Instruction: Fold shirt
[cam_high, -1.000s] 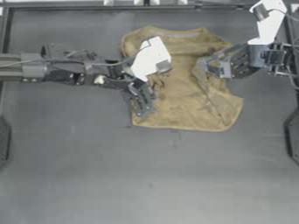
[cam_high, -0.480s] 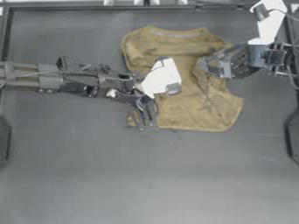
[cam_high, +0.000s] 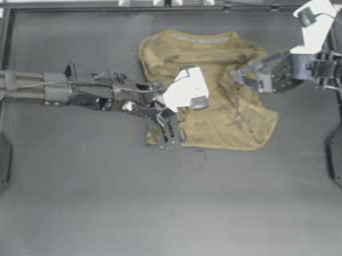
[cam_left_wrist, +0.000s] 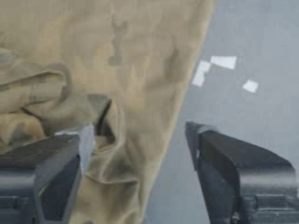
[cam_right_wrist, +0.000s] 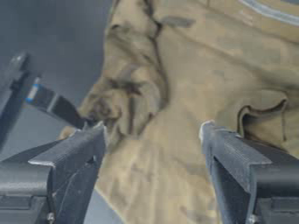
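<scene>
A tan shirt (cam_high: 207, 90) lies partly gathered on the dark counter (cam_high: 167, 200), its pale neckband on the side farthest from the left pincer and its bottom hem directly under that pincer. The left pincer (cam_high: 167, 136) hangs over the shirt's lower corner, jaws spread and empty: the wrist view shows one jaw above a bunched fold of cloth and the other above bare counter, the garment's edge running between them. That straddling stance looks chosen so the jaws can close on the hem and lift it for a fold. The right pincer (cam_high: 246, 80) sits over the opposite side of the shirt, likewise released, with rumpled fabric spread between and beyond its jaws; it appears poised to take the side seam or pin the cloth while the other arm works. A few small pale marks (cam_left_wrist: 224, 61) dot the counter just past the left pincer's outer jaw. The shirt reads as loosely crumpled, not yet squarely folded, so the task seems at an early stage.
</scene>
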